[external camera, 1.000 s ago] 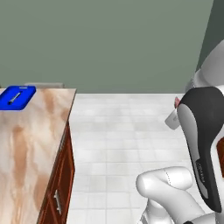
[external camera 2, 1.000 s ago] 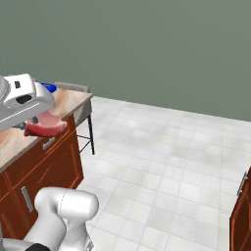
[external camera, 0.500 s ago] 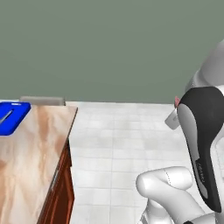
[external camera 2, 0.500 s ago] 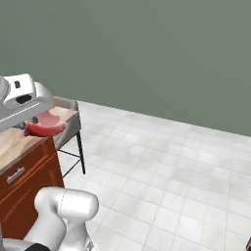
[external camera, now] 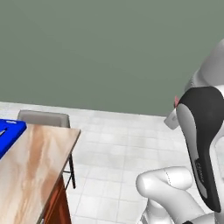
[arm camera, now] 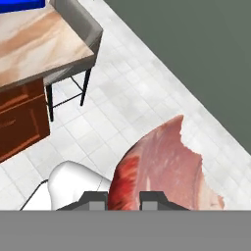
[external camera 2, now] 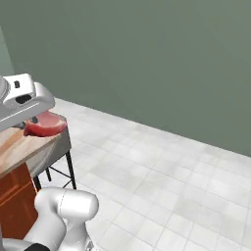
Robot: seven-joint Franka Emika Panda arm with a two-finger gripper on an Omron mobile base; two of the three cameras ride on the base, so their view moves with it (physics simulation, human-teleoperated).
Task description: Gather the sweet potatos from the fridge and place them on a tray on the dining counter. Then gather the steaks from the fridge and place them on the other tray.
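- Pinkish-red, pale-marbled meat: the steak (arm camera: pixel 166 169) sits clamped between the two dark fingers (arm camera: pixel 95 198) of the gripper (arm camera: pixel 123 200), which are closed on its darker red edge; the slab reaches away from them, over the tiled floor (arm camera: pixel 127 98).
- The right base view shows the same steak (external camera 2: pixel 45 125) from the side, hanging under the white hand, in front of the end of the dining counter (external camera 2: pixel 19 147) and a grey stool (external camera 2: pixel 58 147).
- The left base view has the blue tray (external camera: pixel 8 133) on the tan marbled top of the dining counter (external camera: pixel 35 175), near its far end, well apart from the arm; the steak is barely a pink sliver behind the dark arm link there.
- The hand view catches a corner of the blue tray (arm camera: pixel 22 4) on that counter, with a grey stool (arm camera: pixel 78 29) tucked at the counter's end.
- A grey-green wall (external camera: pixel 109 52) stands beyond the counter.
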